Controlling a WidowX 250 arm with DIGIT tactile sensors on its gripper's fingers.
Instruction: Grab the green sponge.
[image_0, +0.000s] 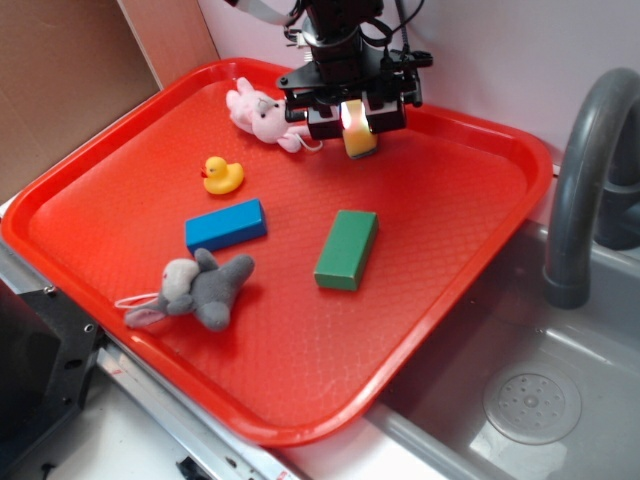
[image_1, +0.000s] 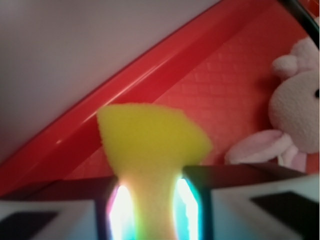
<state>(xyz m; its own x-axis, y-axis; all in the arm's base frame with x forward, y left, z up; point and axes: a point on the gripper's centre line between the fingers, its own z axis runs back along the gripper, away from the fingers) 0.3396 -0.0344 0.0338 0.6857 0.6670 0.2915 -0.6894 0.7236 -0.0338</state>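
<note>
Above far end of red tray (image_0: 470, 240), gripper (image_0: 357, 118) clamped on green sponge (image_0: 360, 138), foam pinched narrow between fingers (image_1: 235, 200), lifted clear of tray. Beside it, pink plush bunny (image_0: 258, 113). Nearer: rubber duck (image_0: 222, 175), blue block (image_0: 226, 224), green block (image_0: 346, 248), grey plush bunny (image_0: 195, 290). No legible writing anywhere.

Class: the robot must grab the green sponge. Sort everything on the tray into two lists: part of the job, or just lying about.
Part of the job:
sponge, squeezed in the claw

Just lying about:
green block
blue block
duck
pink bunny
grey bunny
tray
</note>
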